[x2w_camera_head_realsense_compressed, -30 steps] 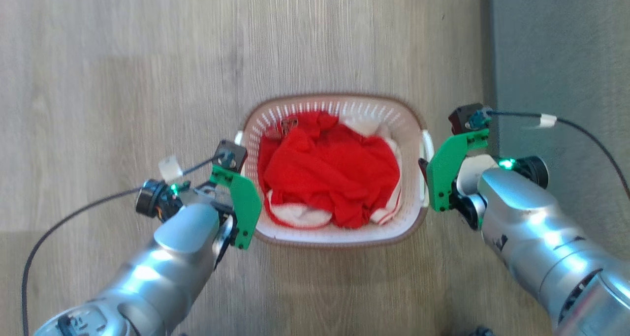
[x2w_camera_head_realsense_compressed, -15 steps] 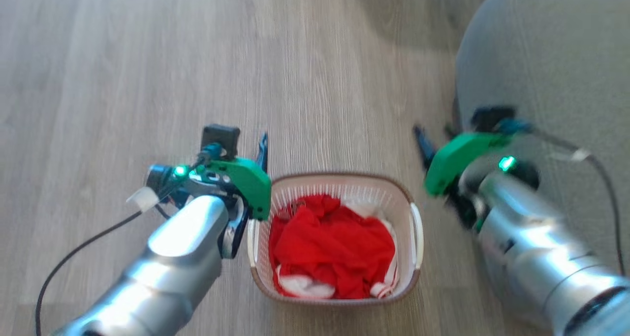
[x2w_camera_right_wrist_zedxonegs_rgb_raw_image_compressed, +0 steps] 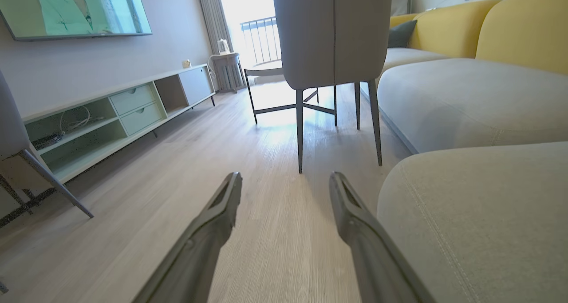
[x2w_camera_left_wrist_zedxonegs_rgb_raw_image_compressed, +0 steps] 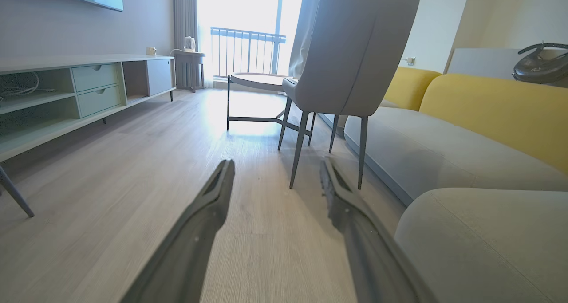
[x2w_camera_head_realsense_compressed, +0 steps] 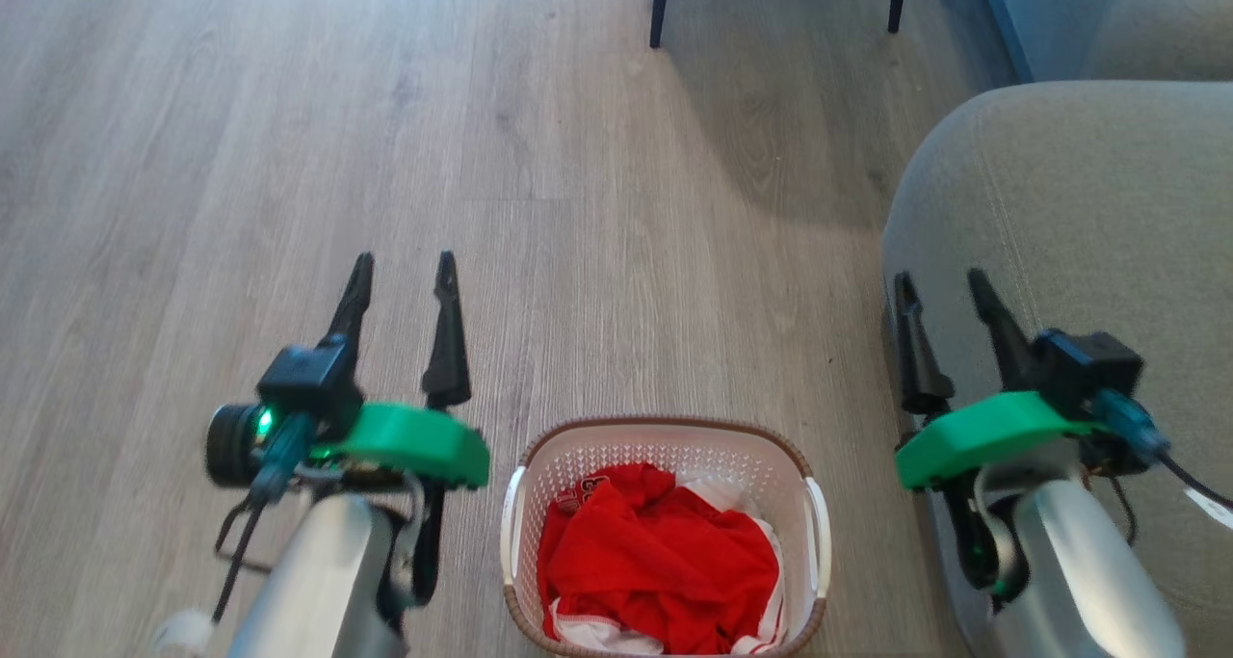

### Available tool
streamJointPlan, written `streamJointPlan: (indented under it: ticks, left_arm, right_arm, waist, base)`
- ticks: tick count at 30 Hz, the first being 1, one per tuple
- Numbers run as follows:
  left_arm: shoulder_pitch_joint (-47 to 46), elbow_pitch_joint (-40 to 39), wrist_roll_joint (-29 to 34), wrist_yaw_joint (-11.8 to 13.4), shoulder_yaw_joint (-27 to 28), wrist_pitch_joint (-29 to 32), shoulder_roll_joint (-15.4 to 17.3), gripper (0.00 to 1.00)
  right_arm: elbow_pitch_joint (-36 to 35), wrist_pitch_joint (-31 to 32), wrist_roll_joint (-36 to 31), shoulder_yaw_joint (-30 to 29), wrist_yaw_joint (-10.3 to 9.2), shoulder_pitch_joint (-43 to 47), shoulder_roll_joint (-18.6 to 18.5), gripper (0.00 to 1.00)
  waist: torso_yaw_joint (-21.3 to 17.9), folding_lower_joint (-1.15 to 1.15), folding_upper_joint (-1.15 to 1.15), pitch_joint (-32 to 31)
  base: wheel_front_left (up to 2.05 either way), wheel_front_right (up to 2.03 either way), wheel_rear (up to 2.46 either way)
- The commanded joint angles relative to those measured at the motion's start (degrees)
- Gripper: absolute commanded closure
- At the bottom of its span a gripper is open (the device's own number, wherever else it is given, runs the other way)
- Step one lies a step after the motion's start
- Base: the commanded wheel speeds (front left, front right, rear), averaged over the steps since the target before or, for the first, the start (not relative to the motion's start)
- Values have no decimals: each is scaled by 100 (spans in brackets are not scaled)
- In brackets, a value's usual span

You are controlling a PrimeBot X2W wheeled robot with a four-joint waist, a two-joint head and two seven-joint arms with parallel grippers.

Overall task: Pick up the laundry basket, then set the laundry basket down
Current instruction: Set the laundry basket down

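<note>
The laundry basket (x2w_camera_head_realsense_compressed: 665, 436), white and perforated with a brown rim and white side handles, stands on the wood floor at the bottom middle of the head view, holding red and white clothes (x2w_camera_head_realsense_compressed: 655, 571). My left gripper (x2w_camera_head_realsense_compressed: 405, 268) is open, off to the basket's left and pointing forward, away from it. My right gripper (x2w_camera_head_realsense_compressed: 942, 284) is open to the basket's right, in front of the grey sofa. In the left wrist view my left gripper (x2w_camera_left_wrist_zedxonegs_rgb_raw_image_compressed: 275, 170) holds nothing. The right gripper (x2w_camera_right_wrist_zedxonegs_rgb_raw_image_compressed: 284, 179) in its wrist view is likewise empty.
A grey sofa cushion (x2w_camera_head_realsense_compressed: 1069, 224) fills the right side, close to my right arm. Dark chair legs (x2w_camera_head_realsense_compressed: 660, 8) stand ahead. The wrist views show a grey chair (x2w_camera_left_wrist_zedxonegs_rgb_raw_image_compressed: 350, 50), a yellow-backed sofa (x2w_camera_left_wrist_zedxonegs_rgb_raw_image_compressed: 497, 112), a small round table (x2w_camera_left_wrist_zedxonegs_rgb_raw_image_compressed: 257, 79) and a low TV cabinet (x2w_camera_left_wrist_zedxonegs_rgb_raw_image_compressed: 80, 90).
Both grippers have left the basket's side handles and swung up to point forward. The head camera has tilted up, so the basket now sits lower in view.
</note>
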Motion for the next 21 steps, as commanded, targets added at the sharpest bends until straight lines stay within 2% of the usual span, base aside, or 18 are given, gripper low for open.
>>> streamJointPlan:
  ticks: [1, 3, 6, 14, 16, 21]
  left_arm:
    - [20, -373, 142, -146, 409, -52, -16, 0]
    - [273, -586, 304, -294, 647, -52, -75, 0]
    - [581, -774, 541, -390, 868, -52, -118, 0]
    - [999, -569, 730, -376, 716, -52, -131, 0]
    - [1038, -488, 972, -382, 632, -52, -131, 0]
    - [1071, -543, 895, -281, 618, -52, -131, 0]
  right_arm:
    - [-521, -76, -180, -54, 41, -23, 70, 0]
    - [-921, -76, -313, -267, 41, 303, 113, 0]
    - [-1376, -76, -463, -470, 41, 722, 142, 0]
    - [-1739, -76, -792, -828, 41, 1323, 152, 0]
    - [-1755, -76, -842, -841, 41, 1413, 152, 0]
    - [-1828, -76, -877, -888, 41, 1499, 152, 0]
  waist:
    - [31, 1, 0, -38]
    - [53, 1, 0, -57]
    - [82, 1, 0, -79]
    - [83, 1, 0, -125]
    - [89, 1, 0, -136]
    - [76, 1, 0, -135]
  base:
    - [0, 0, 0]
    - [0, 0, 0]
    - [0, 0, 0]
    - [0, 0, 0]
    - [0, 0, 0]
    - [0, 0, 0]
